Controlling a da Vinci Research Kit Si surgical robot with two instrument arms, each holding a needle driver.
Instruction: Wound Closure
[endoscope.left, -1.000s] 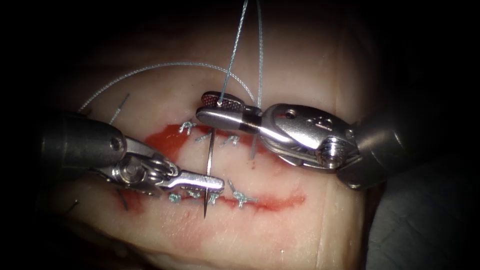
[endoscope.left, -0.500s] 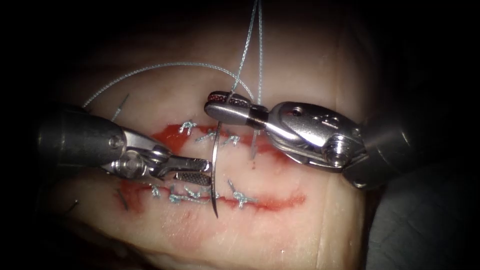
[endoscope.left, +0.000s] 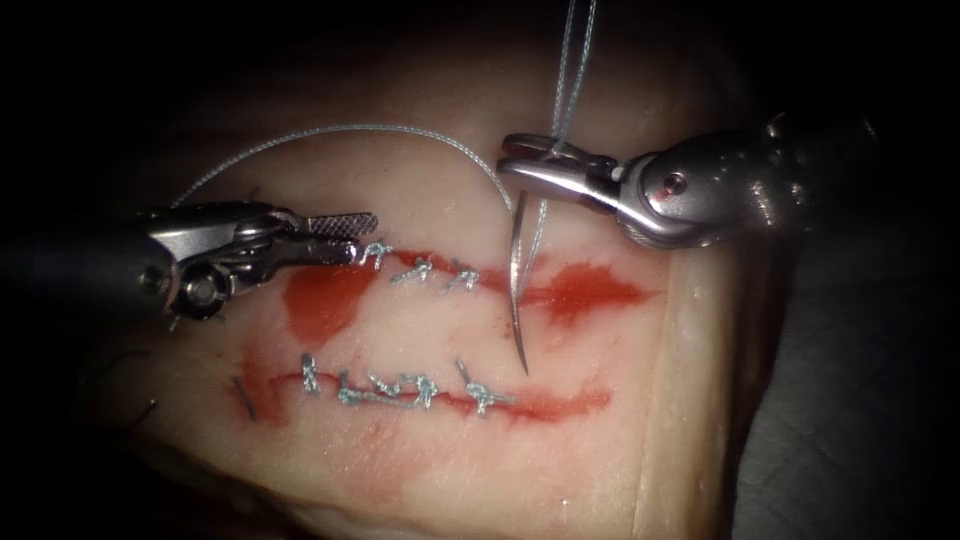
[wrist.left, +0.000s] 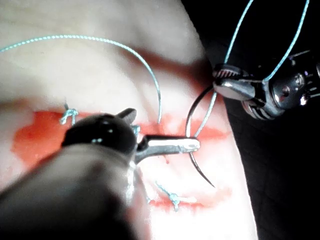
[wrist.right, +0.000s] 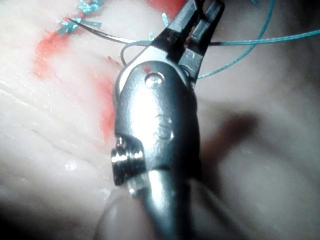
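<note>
Our right tool (endoscope.left: 520, 165) grips the needle (endoscope.left: 516, 300) at its blunt thread end, so the curve hangs free above the tissue (endoscope.left: 600, 430), point toward the near row of stitches (endoscope.left: 400, 388), lying just right of the far row of stitches (endoscope.left: 420, 268). The thread (endoscope.left: 350, 132) runs up out of view from the needle's end. Our left tool (endoscope.left: 350, 235) holds nothing, jaws slightly parted, at the left end of the far cut (endoscope.left: 580, 292).
</note>
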